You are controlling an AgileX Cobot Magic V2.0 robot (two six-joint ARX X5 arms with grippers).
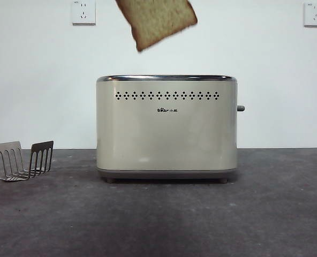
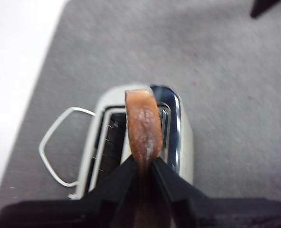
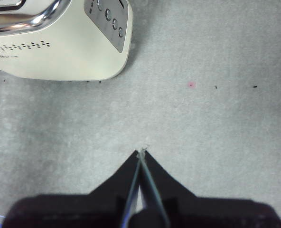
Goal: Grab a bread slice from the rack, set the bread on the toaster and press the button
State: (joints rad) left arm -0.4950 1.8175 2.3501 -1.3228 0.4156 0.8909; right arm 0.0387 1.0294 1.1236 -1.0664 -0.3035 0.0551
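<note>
The slice of bread (image 1: 156, 21) hangs tilted in the air above the cream toaster (image 1: 166, 128), near the top edge of the front view. My left gripper (image 2: 143, 164) is shut on the slice (image 2: 143, 128), seen edge-on over the toaster's open slots (image 2: 112, 142). The small dark button (image 1: 240, 108) sticks out of the toaster's right side. The grey rack (image 1: 23, 159) stands with nothing in it at the left on the table. My right gripper (image 3: 141, 154) is shut and holds nothing, above bare table beside the toaster's control panel (image 3: 109, 21).
Two white wall sockets (image 1: 83, 12) (image 1: 315, 14) sit on the back wall. A white cable loop (image 2: 55, 142) lies on the table beside the toaster. A dark tip (image 2: 264, 5) shows at one corner of the left wrist view.
</note>
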